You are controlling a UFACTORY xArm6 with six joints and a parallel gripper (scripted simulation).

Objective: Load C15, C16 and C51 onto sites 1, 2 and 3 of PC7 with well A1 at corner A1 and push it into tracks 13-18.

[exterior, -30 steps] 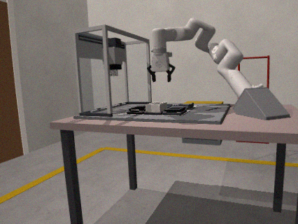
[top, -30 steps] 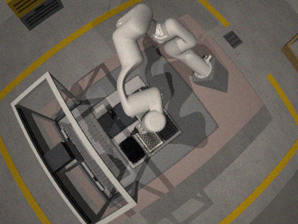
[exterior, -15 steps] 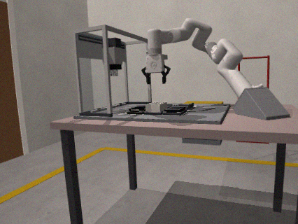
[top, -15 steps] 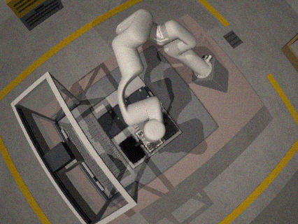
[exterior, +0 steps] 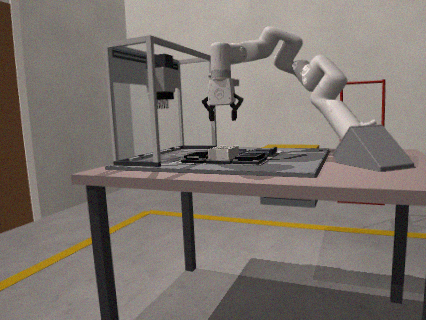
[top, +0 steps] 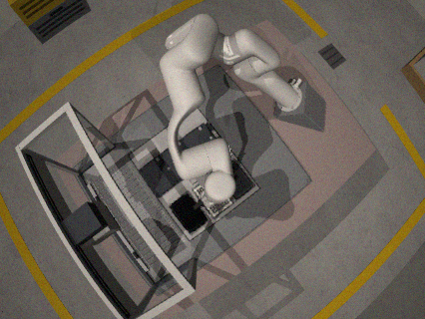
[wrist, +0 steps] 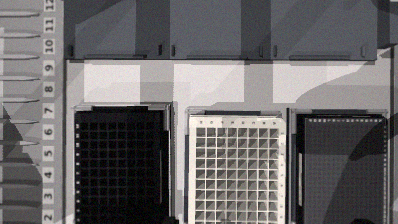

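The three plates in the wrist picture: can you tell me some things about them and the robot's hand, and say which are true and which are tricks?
1. The white plate sits between two dark ones. True.
2. The end effector is squeezing the white plate. False: it hangs open, high above the plates, holding nothing.
3. All three plates are in their nests, side by side. True: black plate, white plate, dark fine-welled plate.
4. The carrier already has a plate on it. False: the part of it in the wrist picture is bare.
5. Track numbers run along the left edge of the wrist picture. True.
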